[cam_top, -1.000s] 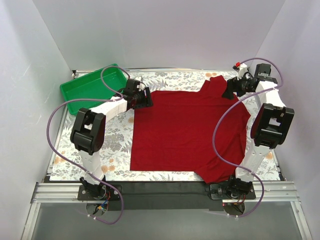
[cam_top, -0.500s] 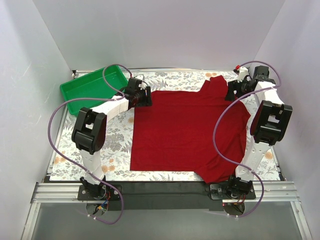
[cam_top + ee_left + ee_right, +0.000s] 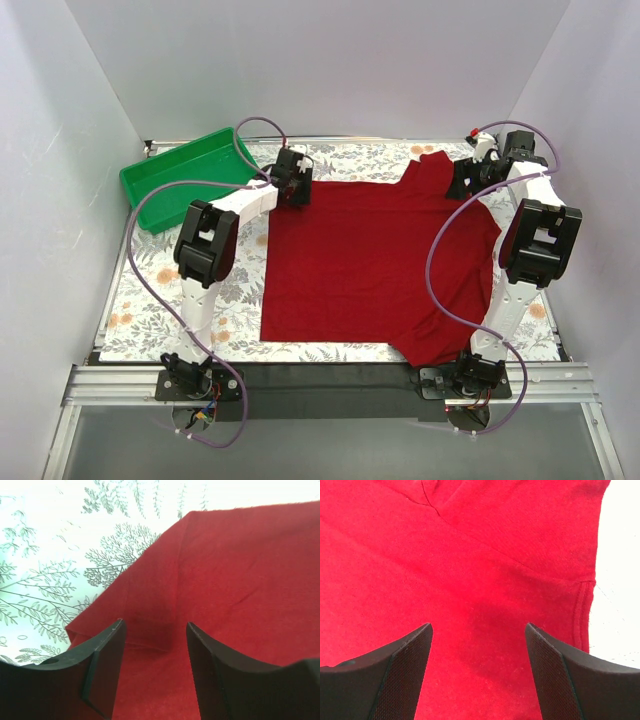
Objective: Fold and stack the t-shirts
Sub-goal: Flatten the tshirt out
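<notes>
My left gripper [image 3: 155, 630] hangs with jaws apart and nothing between them, over the far left corner of the dark red t-shirt [image 3: 375, 265]. The shirt lies spread on the leaf-patterned table [image 3: 235, 285]. My right gripper [image 3: 477, 630], likewise parted and holding nothing, hovers over the far right sleeve. The green tray [image 3: 185, 172] sits far left, apart from the shirt.

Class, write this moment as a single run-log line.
left gripper: open over t-shirt far-left corner | right gripper: open over far-right sleeve | t-shirt: spread, unheld | green tray: far-left
</notes>
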`<state>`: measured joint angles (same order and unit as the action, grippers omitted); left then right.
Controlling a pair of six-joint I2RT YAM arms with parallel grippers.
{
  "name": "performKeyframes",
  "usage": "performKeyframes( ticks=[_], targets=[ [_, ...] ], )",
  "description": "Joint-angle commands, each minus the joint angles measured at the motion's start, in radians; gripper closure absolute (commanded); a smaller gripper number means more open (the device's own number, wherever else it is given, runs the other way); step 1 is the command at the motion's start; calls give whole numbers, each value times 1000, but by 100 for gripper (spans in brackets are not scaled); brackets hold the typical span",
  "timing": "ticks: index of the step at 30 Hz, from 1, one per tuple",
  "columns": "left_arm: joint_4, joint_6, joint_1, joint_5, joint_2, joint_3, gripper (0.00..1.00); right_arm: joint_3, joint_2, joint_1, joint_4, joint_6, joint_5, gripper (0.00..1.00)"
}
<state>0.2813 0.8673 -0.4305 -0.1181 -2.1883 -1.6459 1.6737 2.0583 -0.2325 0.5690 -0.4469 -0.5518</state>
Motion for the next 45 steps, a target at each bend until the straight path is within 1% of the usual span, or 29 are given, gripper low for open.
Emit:
performKeyframes(
  ticks=[1, 7, 12, 13, 16, 17, 19, 20, 22, 24, 25, 28, 30, 33, 36, 39, 41, 45],
  targets=[
    [42, -45, -22, -97, -10, -63, 52, 23, -4, 5, -23, 10, -40, 32],
    [65, -68, -43, -152, -50, -100, 55, 9, -10, 4, -24, 5, -40, 32],
    [70, -70, -50, -183, -28, -94, 57, 0, -15, 5, -23, 4, -42, 32],
    [71, -68, -51, -181, -16, -91, 57, -2, -18, 5, -23, 4, -43, 32],
    [71, -41, -53, -158, 57, -63, 51, -12, -29, 5, -26, 2, -53, 32],
    [71, -12, -53, -150, 105, -52, 49, -14, -32, 5, -24, 2, -56, 32],
    [76, 28, -51, -138, 145, -13, 45, -23, -41, 5, -24, 4, -65, 32],
    [78, 85, -45, -131, 188, 4, 43, -28, -46, 5, -24, 4, -71, 32],
    [82, 152, -30, -78, 223, 62, 43, -38, -55, 5, -27, 7, -89, 32],
    [82, 261, 1, -37, 263, 102, 44, -58, -61, 4, -35, 13, -99, 32],
    [81, 326, 21, -6, 275, 132, 46, -75, -69, 4, -40, 16, -111, 32],
    [72, 369, 30, 32, 277, 161, 51, -106, -84, 5, -50, 19, -123, 32],
    [56, 366, 30, 40, 262, 159, 53, -117, -92, 5, -61, 19, -128, 32],
    [58, 317, 30, -4, 213, 126, 55, -138, -101, 4, -69, 20, -135, 32],
    [58, 256, 30, -40, 153, 65, 56, -152, -102, 5, -80, 25, -145, 32],
    [73, 216, 32, -72, 84, -8, 60, -158, -102, 4, -84, 27, -145, 32],
    [97, 200, 30, -94, 47, -67, 62, -161, -101, 5, -87, 25, -143, 32],
    [116, 179, 30, -117, -11, -123, 63, -167, -96, 4, -92, 24, -140, 32]
  ],
)
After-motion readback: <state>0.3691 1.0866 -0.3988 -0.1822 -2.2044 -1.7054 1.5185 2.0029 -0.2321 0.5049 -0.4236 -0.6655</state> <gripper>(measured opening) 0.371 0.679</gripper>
